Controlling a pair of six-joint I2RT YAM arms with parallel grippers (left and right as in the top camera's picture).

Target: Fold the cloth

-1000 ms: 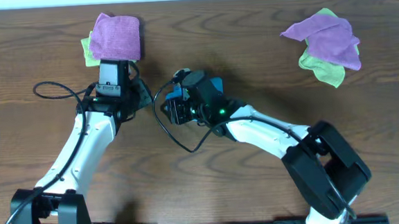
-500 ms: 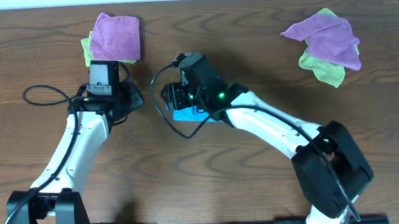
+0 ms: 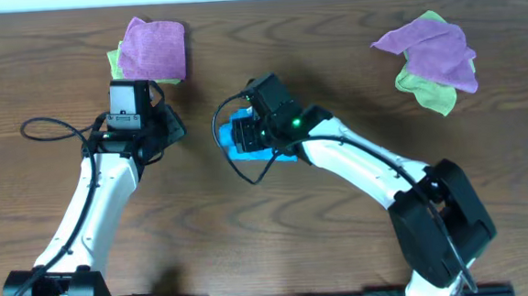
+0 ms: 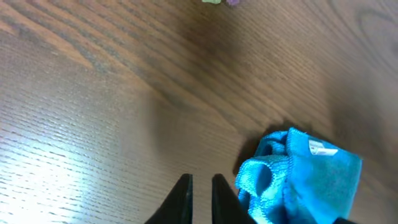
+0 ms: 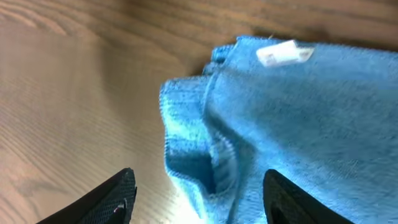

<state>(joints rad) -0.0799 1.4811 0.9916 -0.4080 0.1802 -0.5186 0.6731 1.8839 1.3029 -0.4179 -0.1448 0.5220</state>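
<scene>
Wooden surface [image 3: 330, 34] carries everything in view; no container is seen, so nothing is held in one. Two loose piles of purple and light green cloths are found at the far edge, one at the left [image 3: 152, 49] and one at the right [image 3: 428, 55], both well apart from the work.

The cloth [image 3: 243, 142] is located near the middle of the surface, lying as a compact sky-blue bundle, partly hidden overhead by the right arm. One edge is seen rumpled and rolled under in the right wrist view.

The right gripper [image 5: 200, 196] is held spread wide just above the cloth, and nothing is grasped in it. The left gripper [image 4: 200, 199] is drawn almost closed, with only a slit between the fingers. It is empty and is positioned over bare surface beside the cloth.

The folding is judged nearly complete, with the cloth released. The next move is judged to call for flattening the rolled edge, or for withdrawal.

The white tag [image 5: 285, 54] is exposed on top.
</scene>
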